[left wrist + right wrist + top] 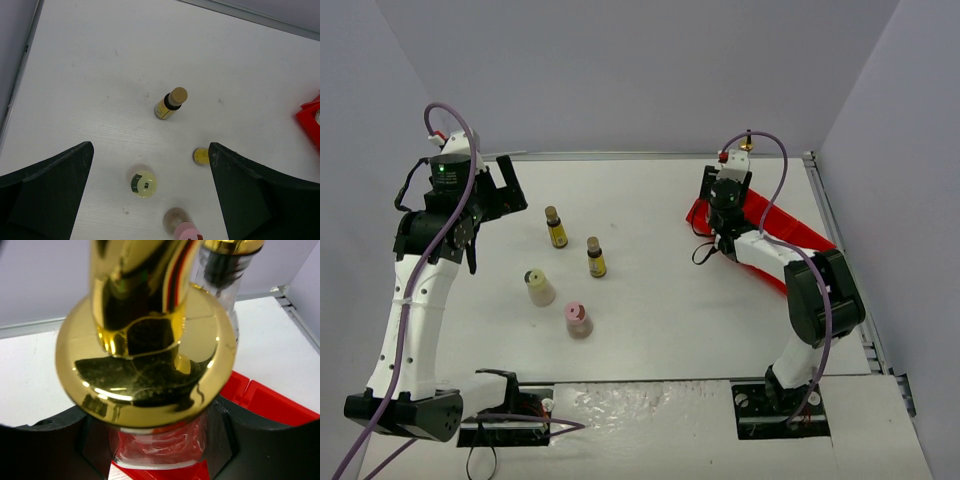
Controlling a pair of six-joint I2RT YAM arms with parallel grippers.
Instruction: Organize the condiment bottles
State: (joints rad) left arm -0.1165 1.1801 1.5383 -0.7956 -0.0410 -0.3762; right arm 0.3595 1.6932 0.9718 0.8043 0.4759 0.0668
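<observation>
a red tray (790, 226) lay slanted by the right edge of the desk (650, 190), its left end under the right hand (728, 196). a purple cable (772, 150) looped over that wrist, and a second cable (448, 112) looped over the left one. in the right wrist view a big gold spout (145, 340) filled most of the frame and hid much of the tray and the desk behind it.

the desk was white and lightly scuffed, with a metal rim (620, 156) along its far edge and plain grey walls on three sides.

four bottles stood upright and apart on the left half of the desk. an amber bottle (556, 228) stood nearest the far edge and a second amber bottle (596, 258) a little right of it. the cream bottle (538, 288) and the pink bottle (578, 320) stood closer to the near edge. in the left wrist view a finger hid part of the second amber bottle.

the right arm folded back from its base at the near right corner. its hand was closed on a glass bottle (160, 445) over the tray, with fingers (45, 445) against both sides of the glass. a second glass bottle (216, 275) stood just behind it.

the left arm rose from the near left corner, bent at the elbow. the left hand (503, 192) hung high over the far left part of the desk. it pointed more forward than down, its fingers (45, 195) were spread wide, and it was empty.
</observation>
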